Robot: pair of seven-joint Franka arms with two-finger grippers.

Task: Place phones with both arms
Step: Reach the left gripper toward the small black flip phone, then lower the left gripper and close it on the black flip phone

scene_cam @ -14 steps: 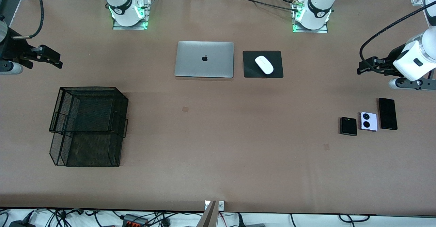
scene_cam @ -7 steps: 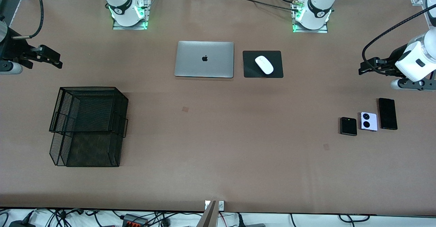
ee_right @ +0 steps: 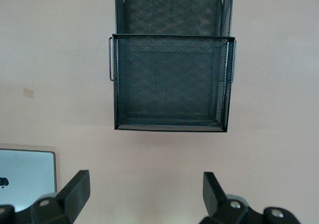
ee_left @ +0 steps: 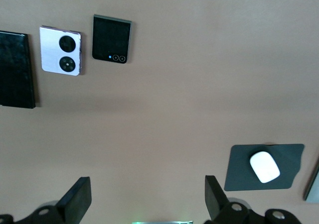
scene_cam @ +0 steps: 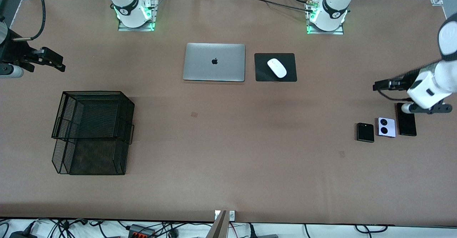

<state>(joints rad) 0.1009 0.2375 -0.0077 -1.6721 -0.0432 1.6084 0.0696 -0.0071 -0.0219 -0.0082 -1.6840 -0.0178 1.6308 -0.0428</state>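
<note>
Left gripper (scene_cam: 379, 85) up in the air at the left arm's end of the table (scene_cam: 228, 166), fingers (ee_left: 75, 200) spread wide, nothing between them. Bare table directly under it. Three phones lie flat in a row close by, nearer the front camera than the spot under the gripper: long black slab phone (scene_cam: 406, 120) outermost, partly covered by the wrist; lilac phone (scene_cam: 386, 127) with two black circles in the middle; small black phone (scene_cam: 365, 132) at the inner end of the row. Narrow gaps between them, none touching.

Right gripper (scene_cam: 60, 65) also empty, fingers (ee_right: 75, 186) wide apart, waiting in the air at the right arm's end of the table. Black mesh tray stack (scene_cam: 93, 131), two tiers, sits on the table near it, closer to the front camera. Silver laptop (scene_cam: 214, 62) and white mouse (scene_cam: 276, 67) on black pad (scene_cam: 260, 74) mid-table, between the two grippers.
</note>
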